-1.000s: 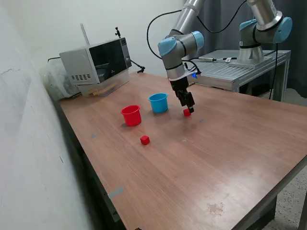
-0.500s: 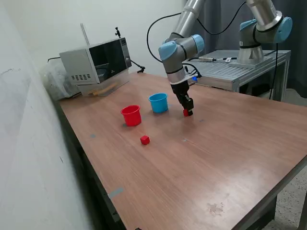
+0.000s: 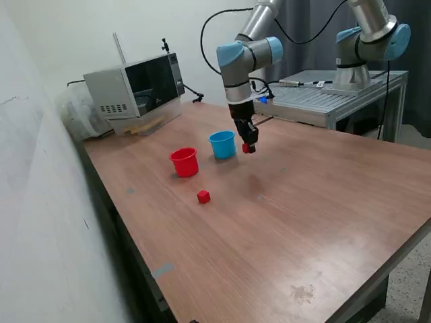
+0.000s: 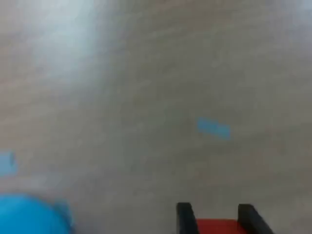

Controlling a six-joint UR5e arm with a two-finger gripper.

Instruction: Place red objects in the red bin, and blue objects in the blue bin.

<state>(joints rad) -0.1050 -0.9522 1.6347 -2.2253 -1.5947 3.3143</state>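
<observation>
Above the bench (image 3: 316,202), your gripper (image 3: 248,147) hangs clear of the surface with 1 red cube (image 3: 248,148) pinched between its fingers; in the wrist view the 2 dark fingers (image 4: 184,218) flank that red cube (image 4: 217,226), though the picture is blurred. You have it just beside the blue cup (image 3: 222,144), on the exterior view's right of the cup. The blue cup's rim also shows blurred at the edge of the wrist view (image 4: 29,214). The red cup (image 3: 184,161) stands upright on the bench just beside the blue cup, on the exterior view's left of it. The other red cube (image 3: 203,196) lies on the bench nearer the camera than both cups, apart from them. You cannot see any dark blue cubes in either view.
</observation>
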